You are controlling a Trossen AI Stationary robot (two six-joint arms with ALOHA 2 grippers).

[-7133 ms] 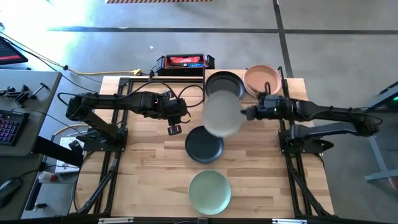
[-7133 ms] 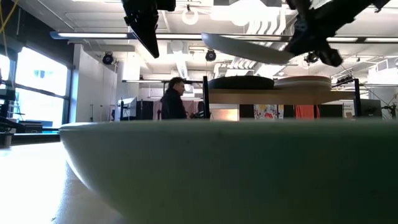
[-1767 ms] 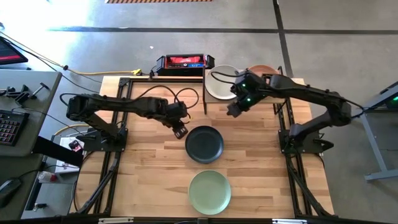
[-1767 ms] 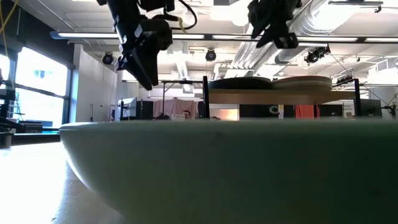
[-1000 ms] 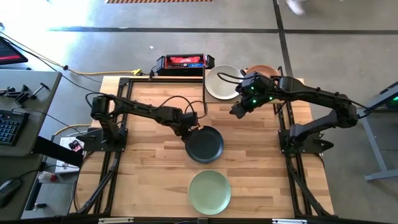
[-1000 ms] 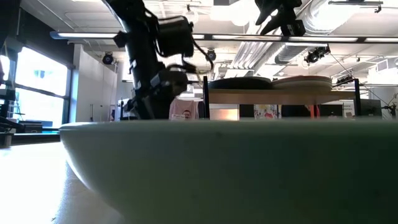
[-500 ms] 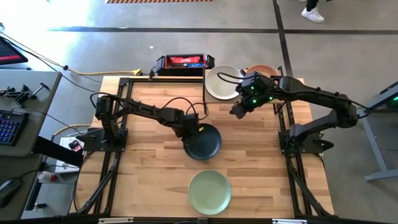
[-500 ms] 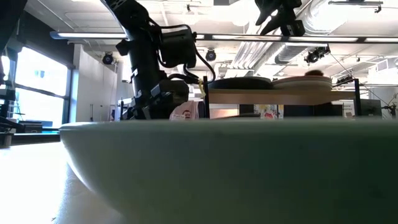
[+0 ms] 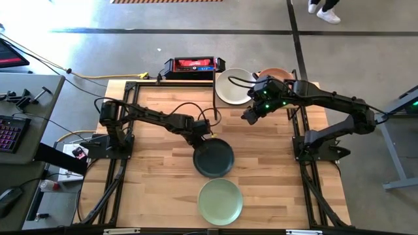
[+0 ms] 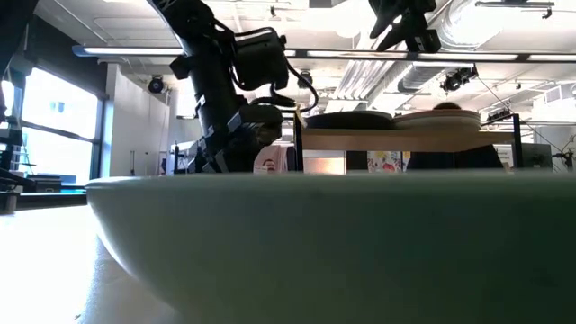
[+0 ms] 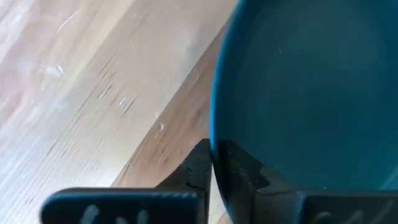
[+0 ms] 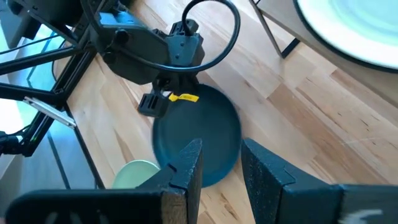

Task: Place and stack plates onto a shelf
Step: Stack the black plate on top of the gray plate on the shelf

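While the right arm was held above the far part of the table, the left gripper [image 9: 202,138] was found at the rim of the black plate [image 9: 213,158], near the middle of the table [image 9: 150,183]. Its jaws were clamped on that rim, as was seen in the left wrist view, where the edge of the black plate [image 11: 305,93] passed between the two fingers [image 11: 200,169]. From the jaws, the plate extended forward and away from the left arm, and its far side was tilted a little toward the pale green plate [image 9: 221,200], which was laid flat just beyond it, at the near edge of the table.

The right gripper [image 9: 249,115] was hung in the air beside the shelf [image 10: 396,140], with its jaws apart and nothing between them. In the right wrist view the black plate [image 12: 198,142] and the left gripper [image 12: 163,98] were seen well ahead of the open fingers [image 12: 186,163]. On the shelf, close behind the right gripper, a cream plate [image 9: 233,85] was placed on top, and a terracotta plate [image 9: 275,74] was seen beside it, partly hidden by the arm. In the low view the pale green plate [image 10: 342,243] filled the lower half.
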